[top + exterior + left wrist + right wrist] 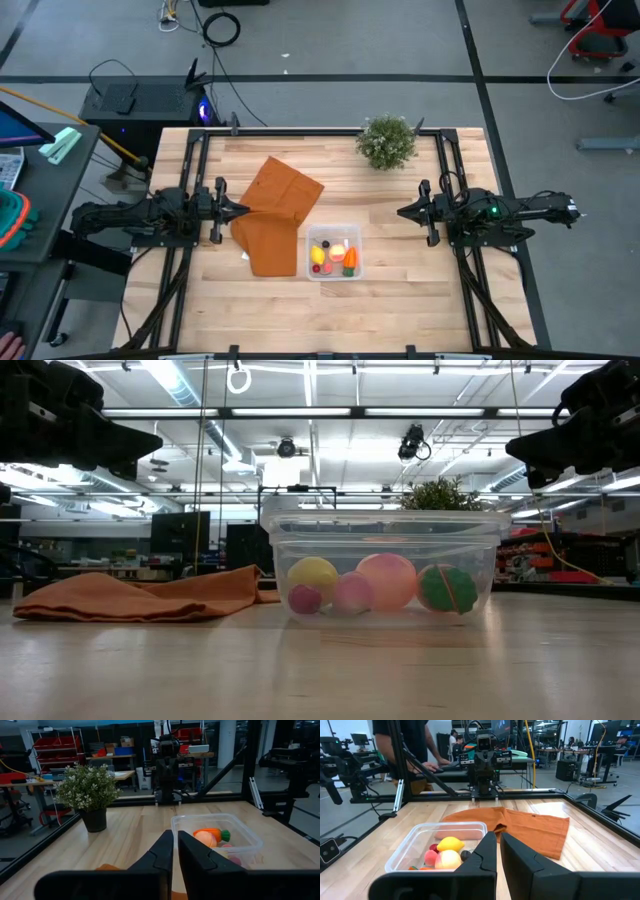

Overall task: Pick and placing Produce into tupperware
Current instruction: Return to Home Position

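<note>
The clear tupperware (312, 232) stands on the wooden table, near its middle and toward the front edge. Inside lie the produce pieces: a red-yellow round fruit (336, 252), a yellow lemon (450, 843), an orange carrot with a green top (210, 832), a small dark piece (465, 854) and a red-pink piece (431, 856). My left gripper (243, 210) hovers level at the table's left, shut, pointing at the middle. My right gripper (402, 212) hovers level at the right, shut, facing it. Both hang above the table with nothing between their fingers.
An orange-brown cloth (275, 215) lies crumpled left of the tupperware, partly under my left gripper. A bushy potted plant (387, 140) stands at the far edge, right of centre. Black frame rails run along the table's sides. A person stands beyond the left side (400, 740).
</note>
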### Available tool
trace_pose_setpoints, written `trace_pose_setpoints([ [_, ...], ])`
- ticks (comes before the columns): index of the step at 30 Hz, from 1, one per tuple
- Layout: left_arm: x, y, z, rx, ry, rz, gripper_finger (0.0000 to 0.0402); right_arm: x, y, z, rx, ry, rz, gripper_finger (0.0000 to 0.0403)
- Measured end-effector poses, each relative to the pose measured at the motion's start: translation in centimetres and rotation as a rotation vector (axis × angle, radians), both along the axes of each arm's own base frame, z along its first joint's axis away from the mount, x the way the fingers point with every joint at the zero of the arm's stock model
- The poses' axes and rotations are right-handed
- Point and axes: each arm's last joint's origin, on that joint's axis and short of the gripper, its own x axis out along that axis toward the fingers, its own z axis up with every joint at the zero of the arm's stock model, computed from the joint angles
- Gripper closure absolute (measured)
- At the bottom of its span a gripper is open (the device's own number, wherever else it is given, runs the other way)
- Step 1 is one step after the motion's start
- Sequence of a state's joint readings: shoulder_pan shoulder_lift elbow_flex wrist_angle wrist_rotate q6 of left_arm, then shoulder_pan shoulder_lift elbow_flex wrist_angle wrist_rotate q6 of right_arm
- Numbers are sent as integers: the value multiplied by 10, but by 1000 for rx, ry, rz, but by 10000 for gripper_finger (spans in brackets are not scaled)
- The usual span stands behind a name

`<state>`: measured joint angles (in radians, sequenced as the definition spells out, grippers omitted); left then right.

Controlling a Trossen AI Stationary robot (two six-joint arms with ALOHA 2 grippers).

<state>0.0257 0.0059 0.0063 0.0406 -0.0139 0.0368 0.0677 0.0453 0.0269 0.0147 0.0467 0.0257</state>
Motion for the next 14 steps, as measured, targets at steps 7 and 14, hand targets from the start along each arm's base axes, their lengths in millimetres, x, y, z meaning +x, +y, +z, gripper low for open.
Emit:
trace_pose_setpoints([
  [7, 0, 0, 0, 0, 0, 0, 372, 0, 0, 0, 0, 0, 0, 403],
  [14, 0, 0, 0, 0, 0, 0, 378, 0, 0, 0, 0, 0, 0, 403],
])
